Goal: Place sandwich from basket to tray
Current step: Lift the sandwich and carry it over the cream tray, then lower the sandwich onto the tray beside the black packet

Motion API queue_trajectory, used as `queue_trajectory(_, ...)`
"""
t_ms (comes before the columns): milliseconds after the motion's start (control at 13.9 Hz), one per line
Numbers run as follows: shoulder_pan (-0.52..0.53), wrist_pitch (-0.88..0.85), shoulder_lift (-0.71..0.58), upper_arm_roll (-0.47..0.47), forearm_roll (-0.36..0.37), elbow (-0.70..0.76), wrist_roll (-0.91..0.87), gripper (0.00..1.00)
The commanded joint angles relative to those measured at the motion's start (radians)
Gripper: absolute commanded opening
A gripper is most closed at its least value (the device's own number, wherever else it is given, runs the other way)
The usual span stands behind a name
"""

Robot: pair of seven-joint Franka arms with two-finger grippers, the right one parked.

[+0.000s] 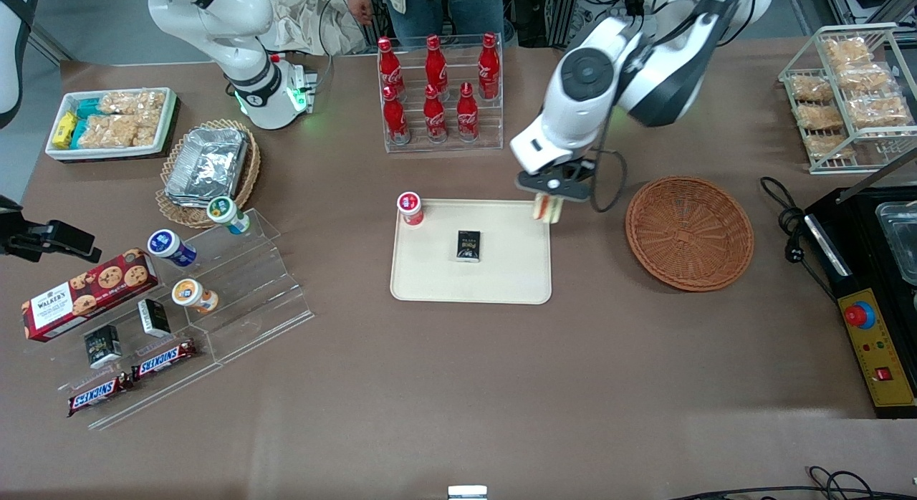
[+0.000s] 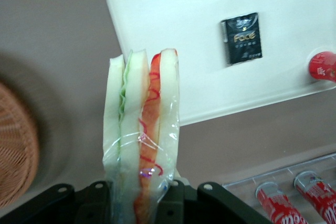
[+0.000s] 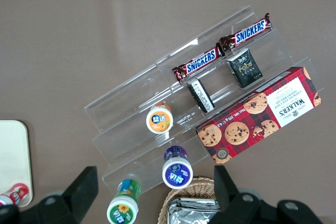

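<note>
While the sandwich [image 1: 546, 208] hangs clamped between the fingers [image 2: 100, 195] of the left gripper [image 1: 550, 199], wrapped in clear film with its cut edge pointing down, it sits above the tray's [image 1: 501, 281] corner farthest from the front camera on the working arm's side, so it looks only just over the rim. To finish well, I judge it should be carried a little further in over the bare cream surface, lowered until the bread meets the tray, and only then released; let go here, the wedge could land on the rim and tip out onto the bench [image 1: 458, 400]. A soft wedge held by one end may also flop sideways, so a low release seems wise. On the tray lies a small black packet [image 1: 468, 245] near its middle, and a red-capped cup [image 1: 410, 207] stands at the corner toward the parked arm's end; both are well apart from the sandwich, with open tray between. The basket [image 1: 689, 233] rests empty on the bench beside the tray, toward the working arm's end. The rack of red bottles [image 1: 438, 92] stands farther from the camera, not in the way.
</note>
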Motion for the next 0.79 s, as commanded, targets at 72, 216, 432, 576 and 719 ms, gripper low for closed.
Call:
queue_trajectory(72,-0.011,0.177,0.211,0.009,0.023,0.014,0.003,0.00)
queue_trajectory(216,-0.010,0.235,0.266,0.014,0.028,0.014,0.000,0.00)
queue_trajectory(432,-0.008,0.248,0.318,0.015,0.106,0.020,-0.071,0.00)
queue_trajectory(576,-0.005,0.261,0.333,0.015,0.177,0.015,-0.097,0.00)
queue_trajectory(719,-0.005,0.264,0.344,0.017,0.177,0.018,-0.099,0.00)
